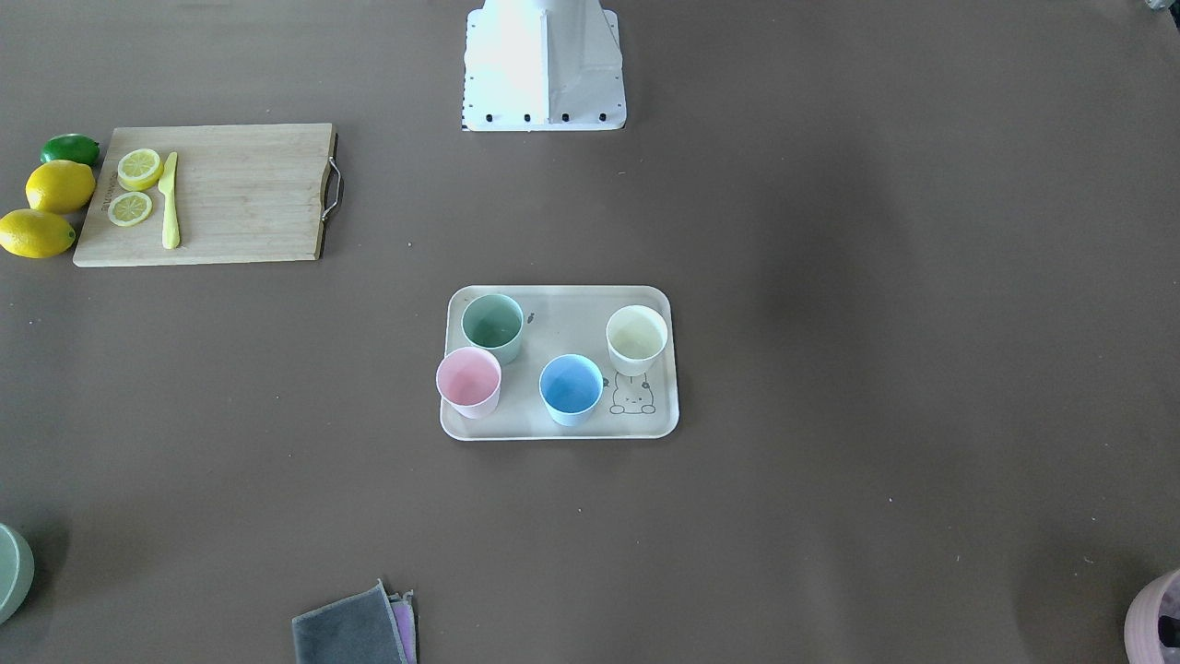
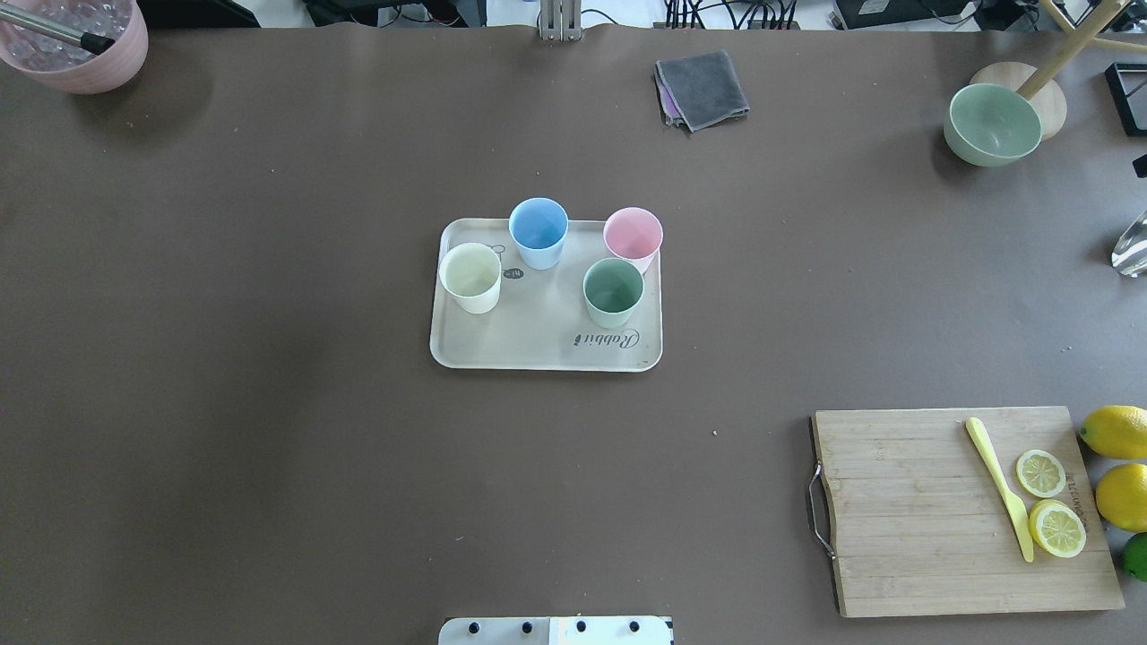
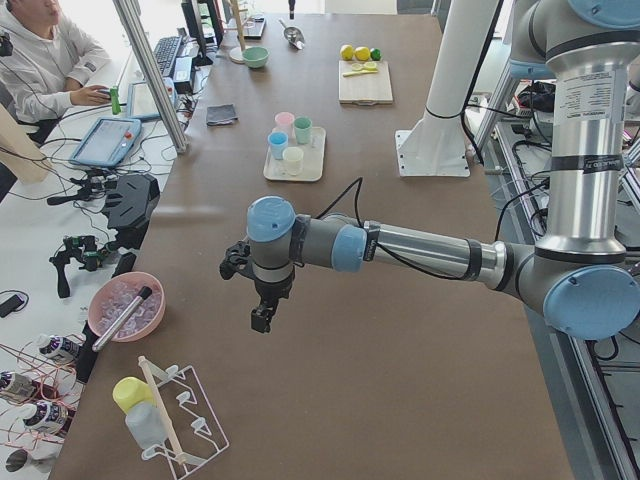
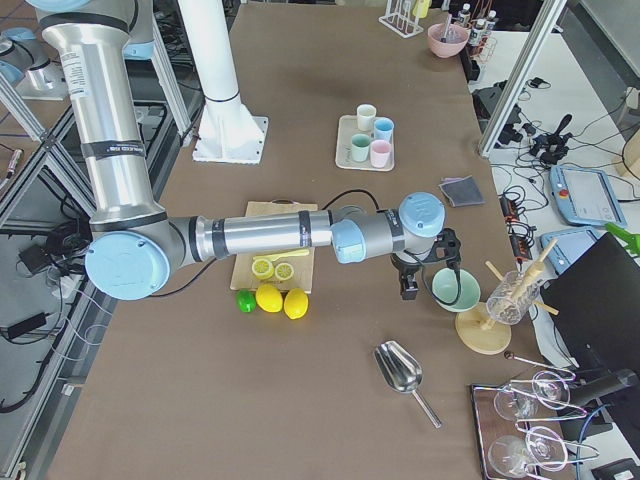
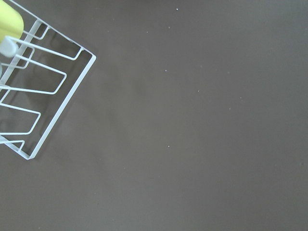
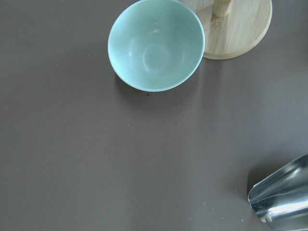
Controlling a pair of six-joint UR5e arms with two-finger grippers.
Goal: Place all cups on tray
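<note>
At mid-table sits the cream-beige, round-cornered tray [image 2: 529, 345], lettered "Rabbit", bearing the blue cup [image 2: 539, 233], pink cup [image 2: 633, 238], green cup [image 2: 613, 292] and cream cup [image 2: 470, 277]. Whether the left gripper [image 3: 261, 317] or right gripper [image 4: 408, 290] is closed, I cannot tell.

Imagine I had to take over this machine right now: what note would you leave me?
Left gripper: hangs over bare table, far from the tray; open or shut, cannot tell.
Right gripper: hangs beside the green bowl at the other end; cannot tell either.
Things: the tray sits mid-table. The blue cup, pink cup, green cup and cream cup stand upright on it, the pink one close to a corner rim.
Done: four cups are on the tray.
Left: seemingly nothing; the cups I see off the tray are on racks.
</note>
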